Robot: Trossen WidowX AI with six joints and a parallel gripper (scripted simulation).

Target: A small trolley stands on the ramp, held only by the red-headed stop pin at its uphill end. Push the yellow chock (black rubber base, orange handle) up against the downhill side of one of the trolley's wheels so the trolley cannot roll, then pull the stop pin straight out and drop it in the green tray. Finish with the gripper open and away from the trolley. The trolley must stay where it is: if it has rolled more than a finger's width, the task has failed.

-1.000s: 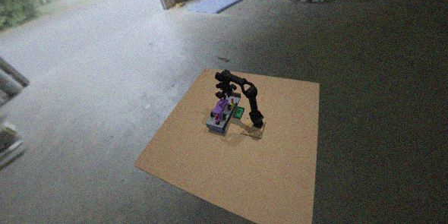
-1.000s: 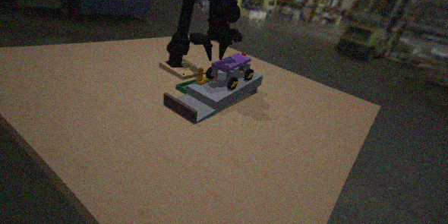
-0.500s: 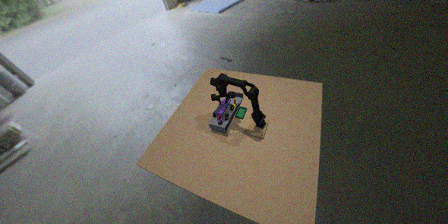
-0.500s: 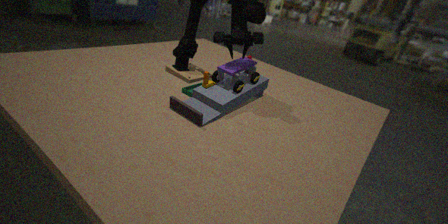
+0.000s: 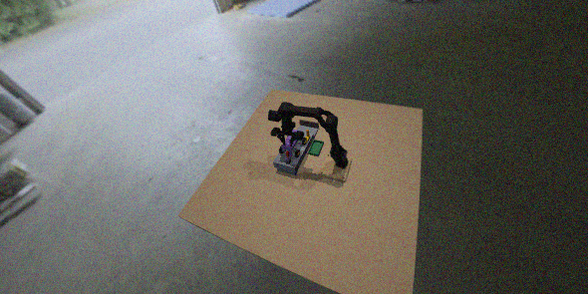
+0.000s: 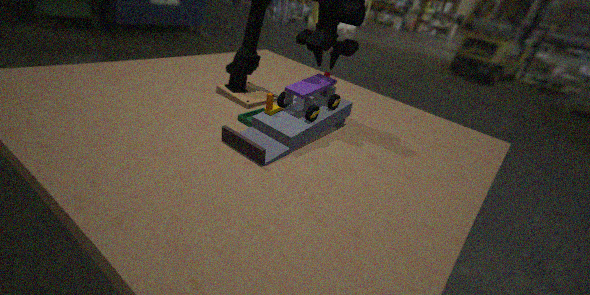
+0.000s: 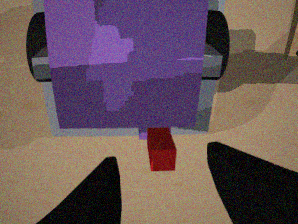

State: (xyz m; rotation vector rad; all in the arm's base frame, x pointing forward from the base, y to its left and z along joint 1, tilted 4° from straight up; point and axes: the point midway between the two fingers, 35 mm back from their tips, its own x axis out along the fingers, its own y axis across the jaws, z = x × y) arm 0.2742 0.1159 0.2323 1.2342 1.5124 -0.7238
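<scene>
The purple-topped trolley stands on the grey ramp. The yellow chock, with its orange handle upright, sits on the ramp right at the downhill side of the trolley's wheel on the arm's side. I cannot tell whether they touch. The stop pin's red head stands at the trolley's uphill end. My gripper is partly open and empty, just above the pin head, which shows between the fingertips in the wrist view. The pin's shaft is hidden.
The green tray lies beside the ramp on the arm's side, partly hidden by the ramp in the exterior view. A dark end wall stands at the ramp's low end. The arm's wooden base plate is behind the tray.
</scene>
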